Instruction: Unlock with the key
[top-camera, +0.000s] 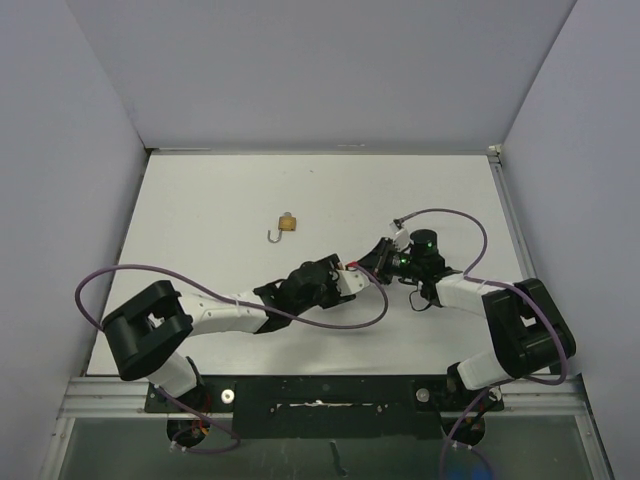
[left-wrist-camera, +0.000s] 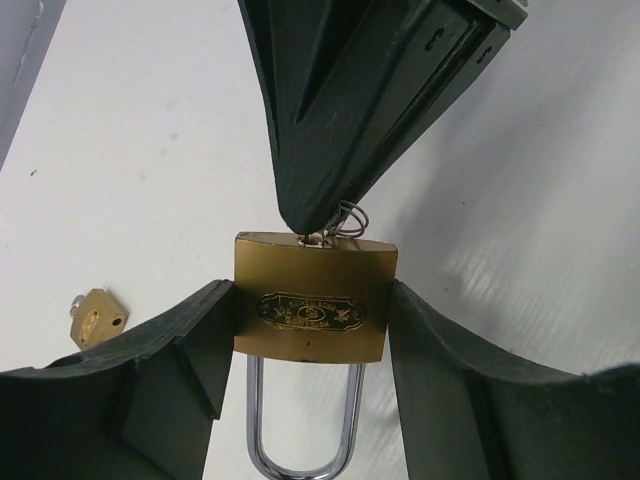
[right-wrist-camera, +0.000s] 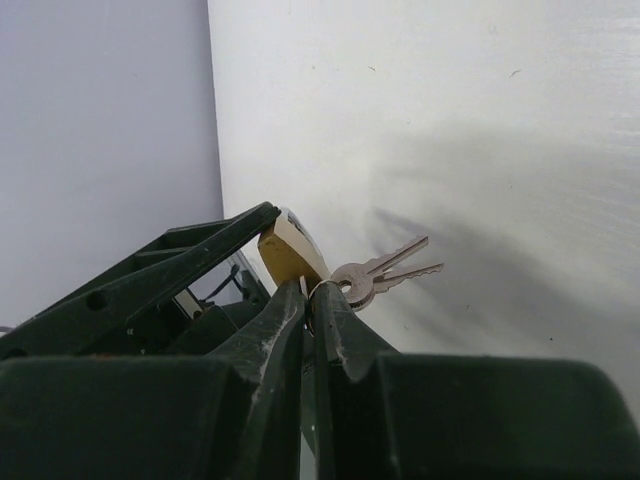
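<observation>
A brass padlock (left-wrist-camera: 312, 300) is clamped by its sides in my left gripper (left-wrist-camera: 312, 312), with its steel shackle (left-wrist-camera: 300, 425) pointing back toward the wrist. Both shackle legs enter the body. My right gripper (right-wrist-camera: 315, 295) is shut on the key (left-wrist-camera: 318, 238), whose tip sits at the padlock's keyhole face; most of the key is hidden between the fingers. Two spare keys (right-wrist-camera: 388, 272) hang from the ring beside the padlock (right-wrist-camera: 290, 250). In the top view the two grippers (top-camera: 365, 268) meet tip to tip over the middle of the table.
A second, smaller brass padlock (top-camera: 287, 224) with its shackle swung open lies on the white table (top-camera: 200, 200) behind and left of the grippers. It also shows in the left wrist view (left-wrist-camera: 97, 316). Grey walls close off three sides.
</observation>
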